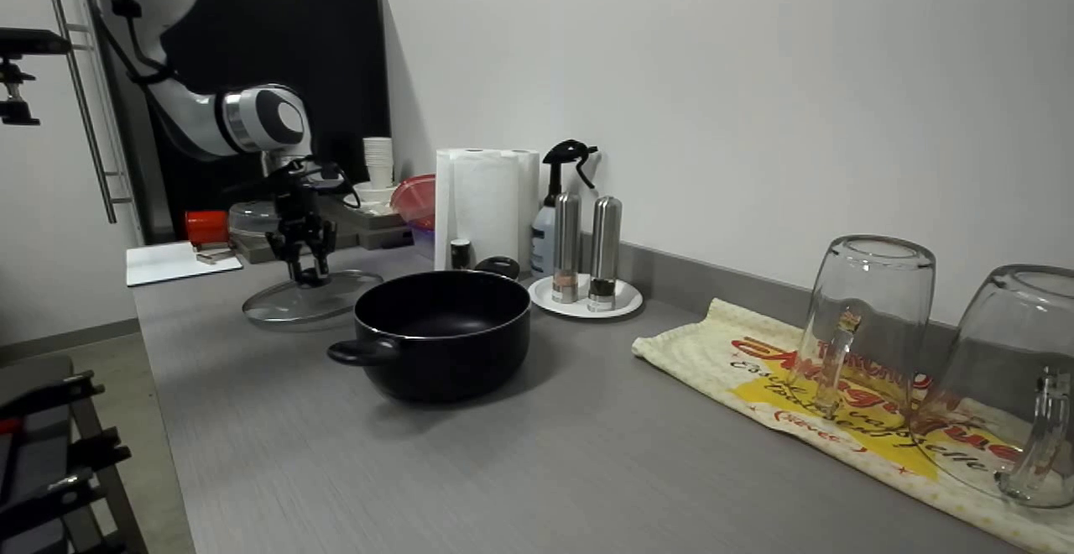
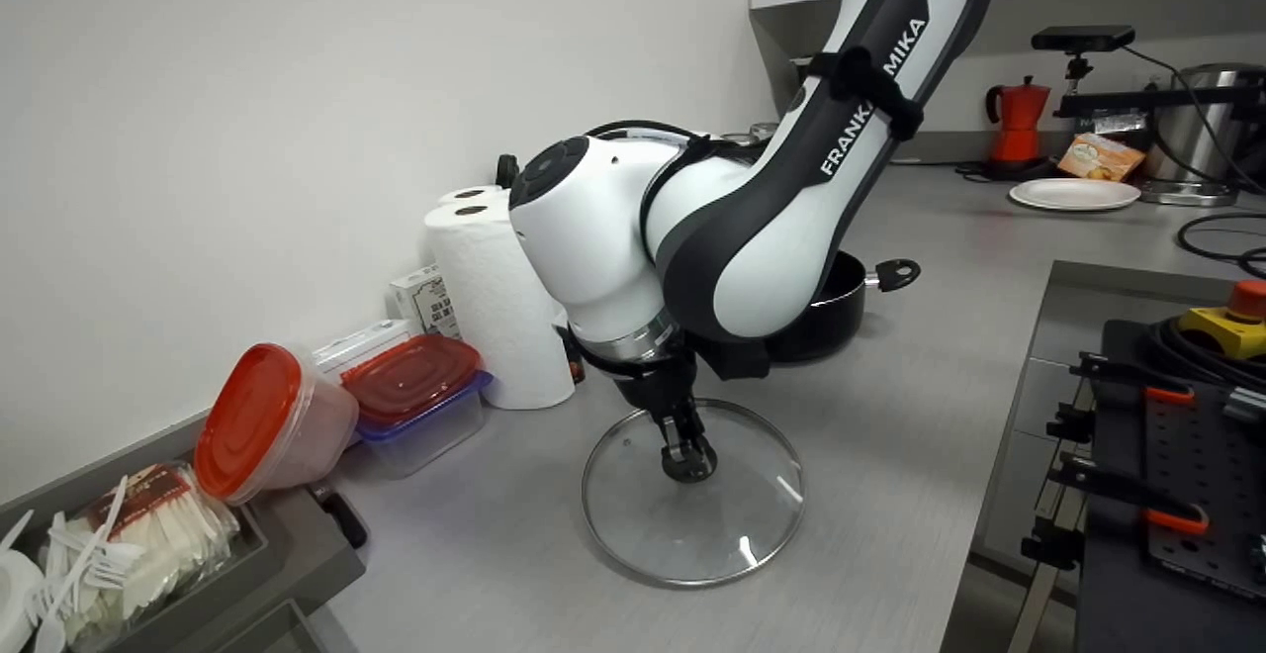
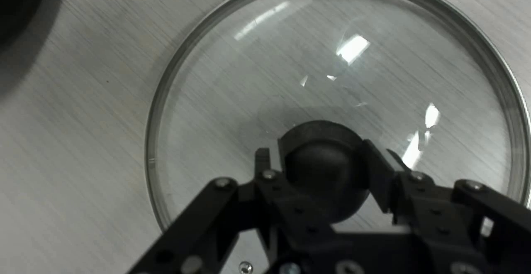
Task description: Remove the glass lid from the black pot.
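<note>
The glass lid (image 1: 273, 304), clear with a metal-looking rim and black knob, is at or just above the grey counter, beside the black pot (image 1: 457, 365). I cannot tell if it touches the counter. The lid also shows in an exterior view (image 2: 717, 534) and fills much of the wrist view (image 3: 224, 95). My gripper (image 1: 309, 270) points down over the lid's centre. In the wrist view its fingers (image 3: 323, 160) press both sides of the knob. The pot is uncovered and looks empty inside. The arm partly hides it in an exterior view (image 2: 836, 322); its edge shows in the wrist view (image 3: 18, 8).
Paper towel rolls (image 1: 482, 206), a spray bottle (image 1: 544, 231) and a white plate (image 1: 617, 306) with two steel grinders stand along the wall. Upturned glass mugs (image 1: 873, 319) rest on a cloth (image 1: 722, 344). Plastic containers (image 2: 415, 425) and a cutlery tray (image 2: 267, 544) flank the lid.
</note>
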You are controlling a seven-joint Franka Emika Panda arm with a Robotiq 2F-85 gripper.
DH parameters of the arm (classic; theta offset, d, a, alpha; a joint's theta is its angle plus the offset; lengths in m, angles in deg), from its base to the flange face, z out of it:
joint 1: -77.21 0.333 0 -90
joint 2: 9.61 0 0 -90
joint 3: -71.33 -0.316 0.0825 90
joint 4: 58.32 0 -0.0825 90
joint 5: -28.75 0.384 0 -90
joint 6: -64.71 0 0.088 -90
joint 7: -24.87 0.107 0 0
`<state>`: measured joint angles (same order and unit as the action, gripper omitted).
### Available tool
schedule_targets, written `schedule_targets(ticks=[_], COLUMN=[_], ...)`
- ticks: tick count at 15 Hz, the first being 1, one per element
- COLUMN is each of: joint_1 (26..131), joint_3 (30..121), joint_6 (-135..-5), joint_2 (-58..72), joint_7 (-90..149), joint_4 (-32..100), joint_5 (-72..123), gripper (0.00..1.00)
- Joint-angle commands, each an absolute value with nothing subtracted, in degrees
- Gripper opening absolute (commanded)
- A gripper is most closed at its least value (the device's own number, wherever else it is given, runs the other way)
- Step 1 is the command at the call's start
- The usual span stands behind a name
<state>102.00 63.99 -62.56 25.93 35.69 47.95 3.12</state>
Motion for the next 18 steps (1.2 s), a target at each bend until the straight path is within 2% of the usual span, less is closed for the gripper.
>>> schedule_targets(ticks=[1,5,6,7,8,9,11,12,18], joint_1=[102.33,102.37,102.38,102.15,101.68,102.23,102.07,102.02,102.0], joint_3=[64.22,64.24,64.24,64.12,63.87,64.23,64.24,64.24,64.23], joint_6=[-62.43,-62.44,-62.44,-62.45,-62.27,-62.34,-62.33,-62.33,-62.33], joint_2=[26.0,26.0,26.0,25.72,25.29,26.11,26.1,26.1,26.1], joint_7=[35.69,35.78,35.79,35.48,34.9,35.72,35.7,35.69,35.68], joint_4=[47.73,47.72,47.72,48.37,49.42,48.04,48.49,48.63,48.72], joint_5=[3.33,3.33,3.33,3.55,4.06,3.5,3.53,3.54,3.55], gripper=[0.49,0.49,0.74,0.75,0.81,0.64,0.77,0.81,0.81])
